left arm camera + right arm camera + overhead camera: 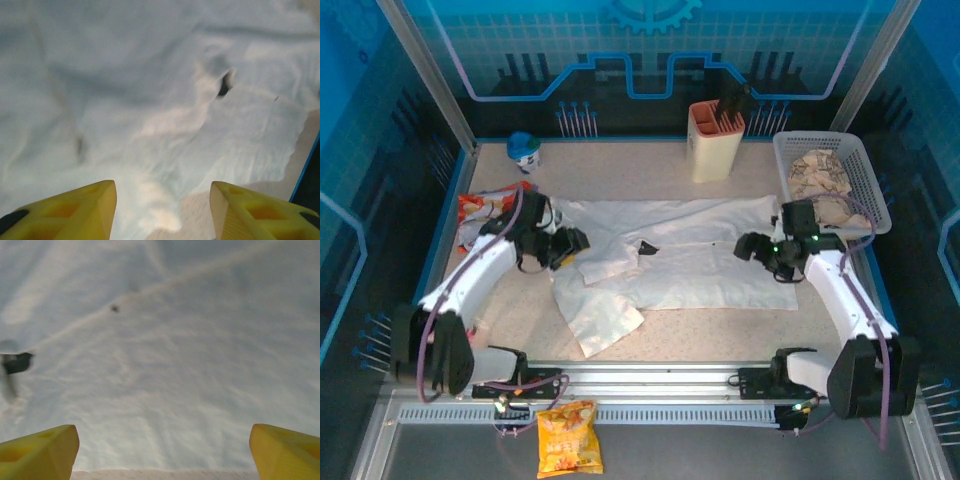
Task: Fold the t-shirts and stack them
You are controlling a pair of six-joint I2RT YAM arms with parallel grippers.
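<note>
Top external: white t-shirt lies crumpled between both grippers. Left gripper at shirt's left edge, jaws partly apart, holding nothing. Right gripper above shirt's right part, jaws wide, empty.

both arms stretch forward from their bases and bend inward, so the left tool and right tool face each other, well apart, both held low. the left tool's yellow fingers stand parted with nothing pinched between them. the right tool's fingers are spread wider, gripping nothing.
</note>
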